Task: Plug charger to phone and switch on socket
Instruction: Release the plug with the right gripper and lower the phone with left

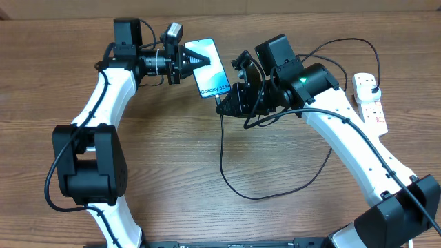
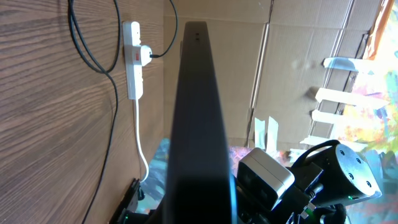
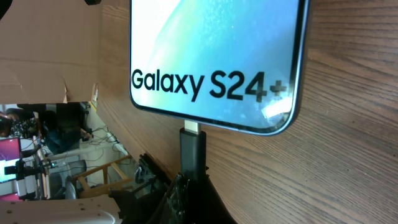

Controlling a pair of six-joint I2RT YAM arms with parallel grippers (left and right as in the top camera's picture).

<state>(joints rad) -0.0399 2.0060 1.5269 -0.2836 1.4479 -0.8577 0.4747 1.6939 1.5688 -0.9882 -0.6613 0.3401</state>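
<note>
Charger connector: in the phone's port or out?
In, at least partly: the connector meets the bottom edge of the phone, metal tip showing; fully seated, cannot tell.

A robotics lab: cardboard panels [image 2: 298, 37] stand behind the wooden table [image 1: 179, 172], a chair [image 3: 102, 177] and cluttered gear [image 3: 37, 124] beyond.

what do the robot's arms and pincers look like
The left arm and right arm have curved white links, bulky black joints and thin black cables running alongside. The left pincer and right pincer are black with tapered fingers. A small green light glows on the right arm.
</note>
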